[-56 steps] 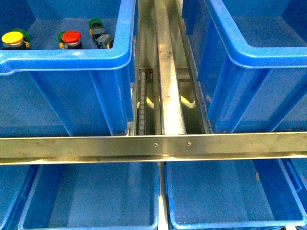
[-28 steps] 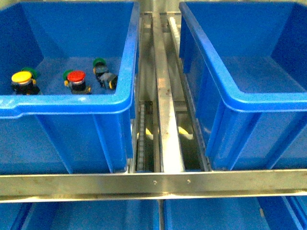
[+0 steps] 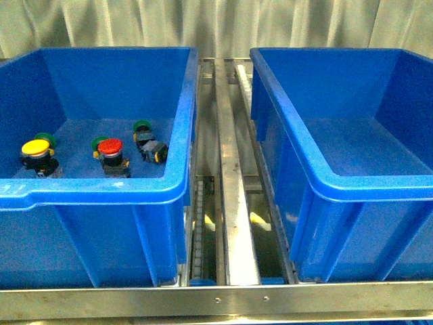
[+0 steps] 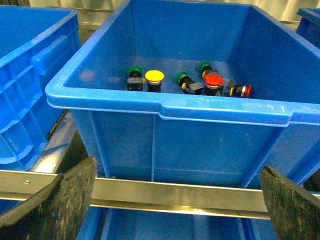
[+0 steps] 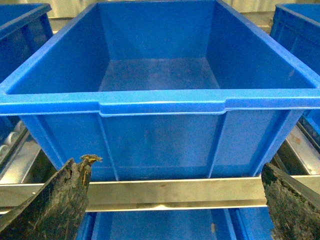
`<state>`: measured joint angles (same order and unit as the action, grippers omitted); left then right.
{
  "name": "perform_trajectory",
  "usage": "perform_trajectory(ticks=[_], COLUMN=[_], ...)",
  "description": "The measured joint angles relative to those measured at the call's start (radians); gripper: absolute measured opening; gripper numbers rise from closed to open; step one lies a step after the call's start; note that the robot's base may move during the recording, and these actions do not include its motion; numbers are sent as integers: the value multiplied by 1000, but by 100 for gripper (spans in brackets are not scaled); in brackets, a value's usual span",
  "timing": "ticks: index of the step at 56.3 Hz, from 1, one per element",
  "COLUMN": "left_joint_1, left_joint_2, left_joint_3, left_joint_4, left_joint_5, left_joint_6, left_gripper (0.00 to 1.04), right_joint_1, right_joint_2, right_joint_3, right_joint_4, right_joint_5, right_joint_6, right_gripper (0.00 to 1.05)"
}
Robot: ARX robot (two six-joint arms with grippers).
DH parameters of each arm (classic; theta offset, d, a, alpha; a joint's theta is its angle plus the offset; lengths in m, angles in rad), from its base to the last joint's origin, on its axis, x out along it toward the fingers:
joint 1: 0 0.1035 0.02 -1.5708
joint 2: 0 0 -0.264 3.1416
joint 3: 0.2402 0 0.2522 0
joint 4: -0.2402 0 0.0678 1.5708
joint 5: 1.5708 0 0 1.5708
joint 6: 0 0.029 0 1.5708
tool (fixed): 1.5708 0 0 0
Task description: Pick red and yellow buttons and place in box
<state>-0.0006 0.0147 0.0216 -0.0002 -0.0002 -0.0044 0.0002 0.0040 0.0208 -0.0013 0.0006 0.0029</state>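
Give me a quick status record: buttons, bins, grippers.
yellow button: upright on the floor of the left bin
red button: upright in the same bin, apart from the yellow one
second red switch: lying on its side in that bin, seen only in the left wrist view
green switches: three, same bin
right bin: no buttons seen inside
left gripper: open, holding nothing, outside the left bin
right gripper: open, holding nothing, facing the right bin
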Motion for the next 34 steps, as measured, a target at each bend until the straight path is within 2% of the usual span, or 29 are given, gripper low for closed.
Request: perform_trajectory(ticks=[21,23,24,25,27,30,32,34], left_joint_1=[-8,-67,-88,-156,-217,-286,-281,-239], left_joint_2=[11,61,83,152,209,296,343,393], left_joint_3=[3,44,58,94,128,193,251,315], left_joint_4=[-14,-127,-154,-179,-151,-59,5,49], left_joint_5=[-17,-190,-237,-372,-486,-569,-540,-487], left_joint_6=[-12,-106,-132,-185,-214,-216,-200,-188], left_gripper=[97,97,97,97,97,97,97,97], right_joint_1=[0,0,0,0,0,0,0,0], right_joint_2=[0,0,0,0,0,0,0,0], right_joint_3=[0,0,0,0,0,0,0,0], right_joint_4=[0,0,0,0,0,0,0,0], right_joint_5=[0,0,0,1,3,0,-1,-1], right_joint_6=[0,0,0,0,0,0,0,0], right_gripper=[99,99,99,99,99,99,99,99])
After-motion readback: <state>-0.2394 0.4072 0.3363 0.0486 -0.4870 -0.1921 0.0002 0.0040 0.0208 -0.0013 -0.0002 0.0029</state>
